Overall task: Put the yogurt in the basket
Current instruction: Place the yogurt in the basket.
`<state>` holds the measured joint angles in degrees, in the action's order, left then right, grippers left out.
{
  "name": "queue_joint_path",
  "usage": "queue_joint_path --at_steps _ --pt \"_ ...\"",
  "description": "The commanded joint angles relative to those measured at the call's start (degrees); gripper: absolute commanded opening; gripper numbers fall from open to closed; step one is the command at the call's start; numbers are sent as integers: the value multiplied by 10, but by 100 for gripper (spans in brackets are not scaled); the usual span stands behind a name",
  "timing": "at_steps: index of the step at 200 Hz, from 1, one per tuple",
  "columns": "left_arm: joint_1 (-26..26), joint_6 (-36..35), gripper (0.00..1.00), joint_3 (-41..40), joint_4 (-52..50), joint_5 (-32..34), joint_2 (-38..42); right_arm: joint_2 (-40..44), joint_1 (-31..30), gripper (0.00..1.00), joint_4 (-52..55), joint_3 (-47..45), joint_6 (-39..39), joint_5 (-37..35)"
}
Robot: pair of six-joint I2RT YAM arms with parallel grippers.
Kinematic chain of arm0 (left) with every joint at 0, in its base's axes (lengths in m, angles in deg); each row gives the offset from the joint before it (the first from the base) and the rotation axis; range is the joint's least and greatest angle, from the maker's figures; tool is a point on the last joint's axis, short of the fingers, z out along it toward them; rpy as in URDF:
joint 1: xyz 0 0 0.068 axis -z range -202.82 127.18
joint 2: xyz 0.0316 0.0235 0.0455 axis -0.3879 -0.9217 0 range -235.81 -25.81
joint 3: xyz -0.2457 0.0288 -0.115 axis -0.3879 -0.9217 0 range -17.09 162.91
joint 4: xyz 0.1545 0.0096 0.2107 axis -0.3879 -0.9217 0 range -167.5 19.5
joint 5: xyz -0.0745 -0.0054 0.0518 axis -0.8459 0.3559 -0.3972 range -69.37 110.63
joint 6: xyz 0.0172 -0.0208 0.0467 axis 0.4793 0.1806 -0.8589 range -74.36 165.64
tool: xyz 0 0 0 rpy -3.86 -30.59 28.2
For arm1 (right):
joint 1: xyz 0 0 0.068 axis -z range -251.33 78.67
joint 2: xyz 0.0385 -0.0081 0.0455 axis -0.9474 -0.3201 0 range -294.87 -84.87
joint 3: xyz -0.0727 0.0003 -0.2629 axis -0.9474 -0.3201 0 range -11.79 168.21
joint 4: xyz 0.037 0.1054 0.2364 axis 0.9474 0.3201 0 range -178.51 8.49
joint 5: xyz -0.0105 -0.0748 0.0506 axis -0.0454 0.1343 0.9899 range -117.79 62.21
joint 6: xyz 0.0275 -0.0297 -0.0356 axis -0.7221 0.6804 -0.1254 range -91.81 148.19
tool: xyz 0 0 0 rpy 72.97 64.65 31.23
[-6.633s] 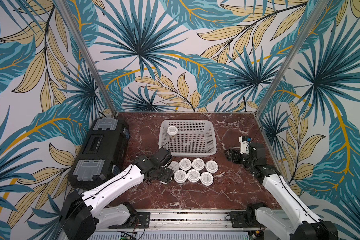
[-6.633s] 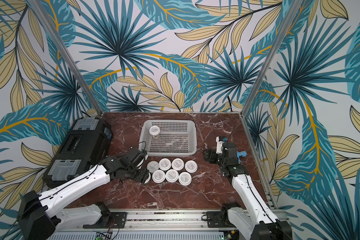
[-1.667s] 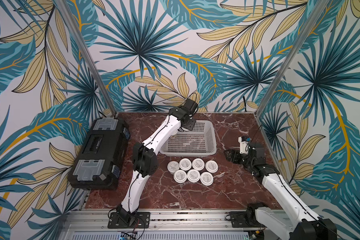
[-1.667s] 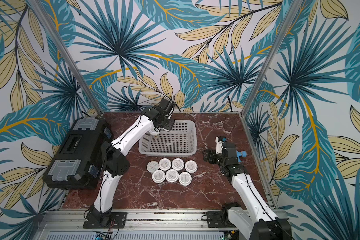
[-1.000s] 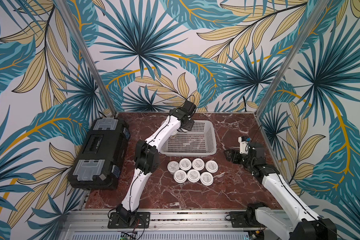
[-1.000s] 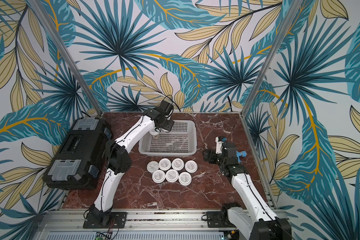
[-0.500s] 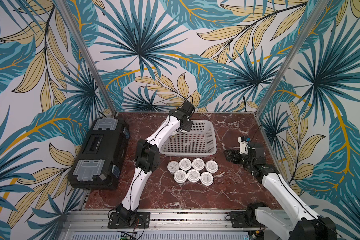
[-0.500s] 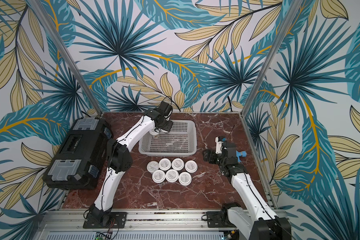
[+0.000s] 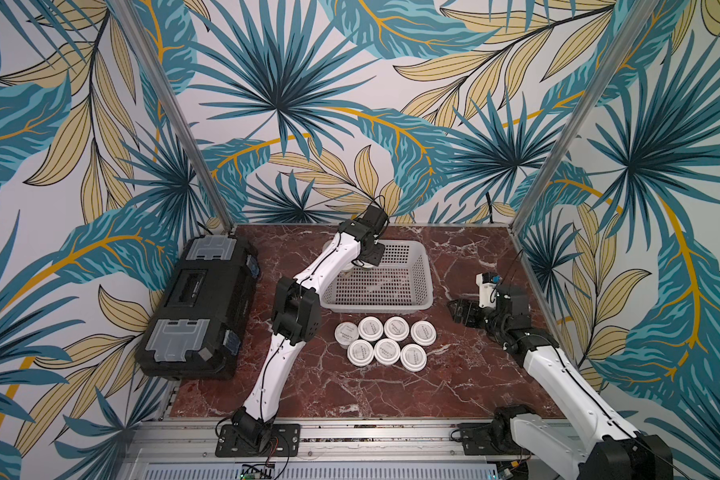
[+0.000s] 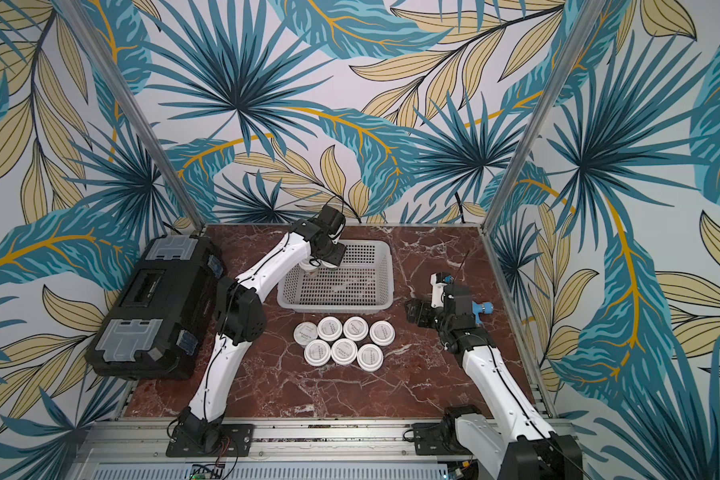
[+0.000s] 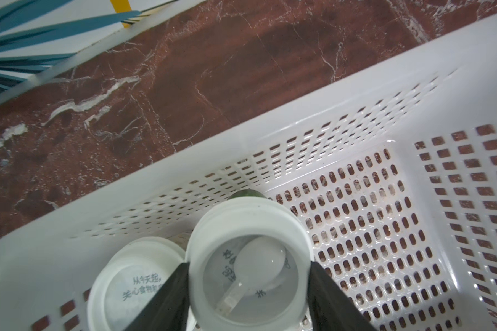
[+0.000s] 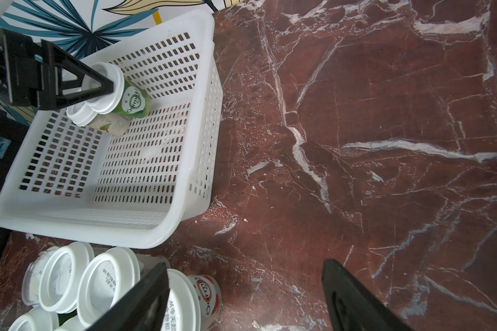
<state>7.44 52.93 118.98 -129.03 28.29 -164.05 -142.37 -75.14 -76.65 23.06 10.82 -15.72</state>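
Note:
The basket (image 9: 375, 308) (image 10: 335, 306) stands at the back middle of the table. My left gripper (image 9: 364, 264) (image 11: 248, 286) is shut on a yogurt cup (image 11: 248, 258) (image 12: 127, 94), white-lidded with a green body. It holds the cup tilted inside the basket's far-left corner. A second yogurt cup (image 11: 132, 280) (image 12: 109, 123) sits in that corner, right beside and partly under the held one. Several more yogurt cups (image 9: 385, 340) (image 10: 344, 340) are clustered on the table in front of the basket. My right gripper (image 9: 458, 313) (image 12: 244, 266) stands open over bare table, right of the cluster.
A big black case (image 9: 200, 307) with grey latches lies along the left edge of the table. Patterned walls and metal posts close in the back and sides. In the right wrist view the nearest cluster cups (image 12: 184, 303) lie beside one open finger.
Since the earliest frames my left arm has carried a cup from the table cluster to the basket's far-left corner. Over the last second it has hardly moved. The right arm is unchanged.

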Motion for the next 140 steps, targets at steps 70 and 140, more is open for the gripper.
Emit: queue_joint_path --at_steps 70,140 --pt "-6 -5 64 -15 -5 2 -11 -2 -2 88 -5 1 2 6" --pt "-7 -8 69 -11 -15 3 -11 -4 -2 88 -6 1 2 7"
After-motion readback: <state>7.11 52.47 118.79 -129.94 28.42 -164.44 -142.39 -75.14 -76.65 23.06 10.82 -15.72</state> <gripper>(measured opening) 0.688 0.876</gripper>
